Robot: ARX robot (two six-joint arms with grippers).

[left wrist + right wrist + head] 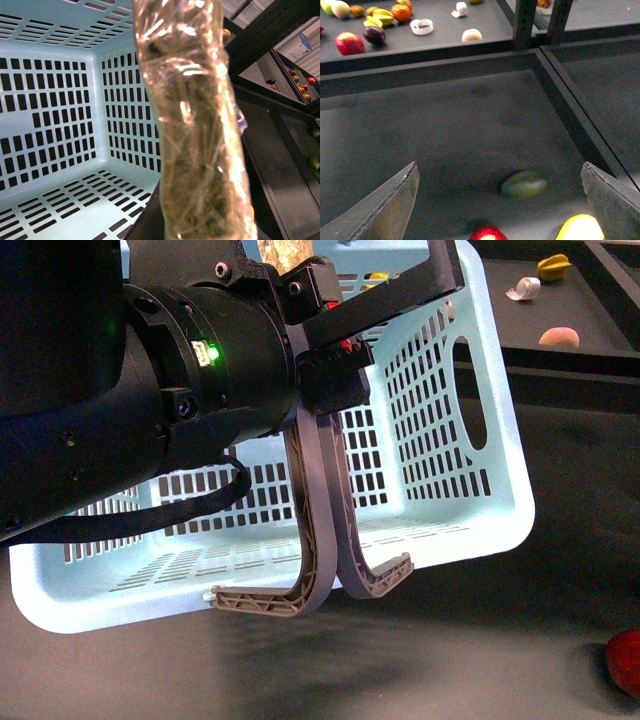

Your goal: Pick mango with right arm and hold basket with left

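My left arm (150, 390), bulky and black with a green light, fills the left of the front view. Its gripper (335, 335) is shut on the taped handles of the light blue slotted basket (450, 470), which hangs tilted above the dark table. The left wrist view shows the basket's empty inside (60, 110) behind a tape-wrapped handle (195, 125). My right gripper (498, 167) is open above the table. A smooth yellow fruit (580, 229), apparently the mango, shows partly near one of its fingers (610, 200). The right gripper is out of the front view.
A green fruit (522, 184) and a red fruit (487, 234) lie between the open fingers. Two grey handles (320, 540) hang from the basket. A raised shelf (445, 45) holds several fruits and a white ring (422, 26). A dark post (525, 22) stands there.
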